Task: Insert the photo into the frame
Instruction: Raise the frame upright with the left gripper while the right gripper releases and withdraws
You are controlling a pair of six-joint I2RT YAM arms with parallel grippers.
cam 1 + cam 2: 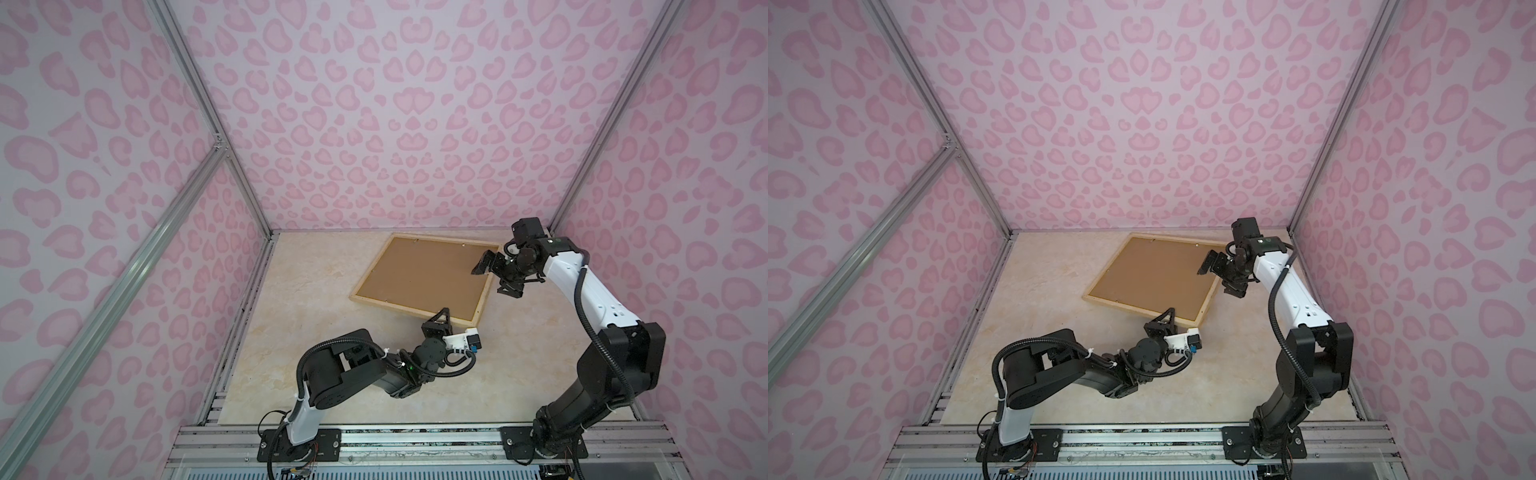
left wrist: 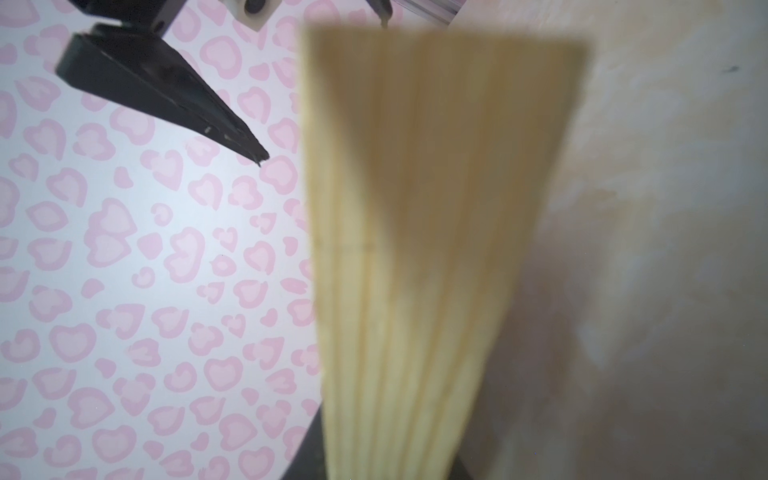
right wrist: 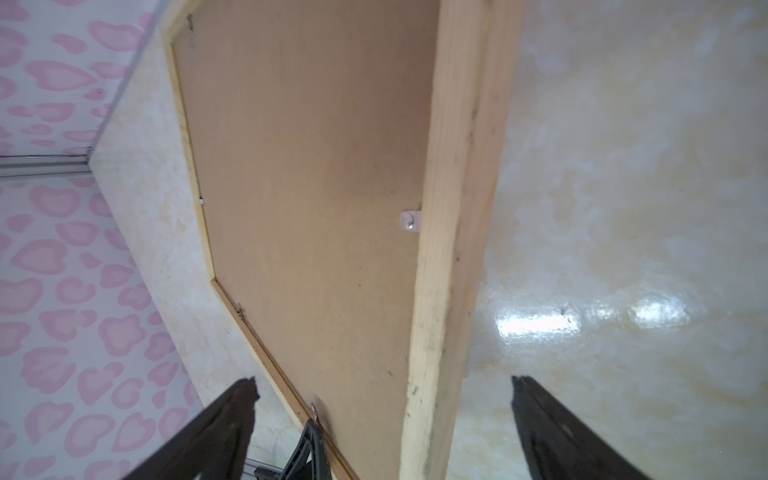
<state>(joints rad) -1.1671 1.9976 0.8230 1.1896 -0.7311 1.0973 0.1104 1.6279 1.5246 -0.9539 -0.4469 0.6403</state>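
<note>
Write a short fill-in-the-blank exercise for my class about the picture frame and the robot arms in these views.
1. The frame lies with its ___ backing board facing up.
2. The right gripper is ___, not shut.
3. The walls bear ___ spots.
4. The photo shows in ___ of the views.
Missing words: brown; open; pink; none.

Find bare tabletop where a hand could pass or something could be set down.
Free: the table between the left wall and the frame; the near strip between left arm and right arm. Crowded: the frame's near edge at the left claw, its right edge at the open right claw.
</note>
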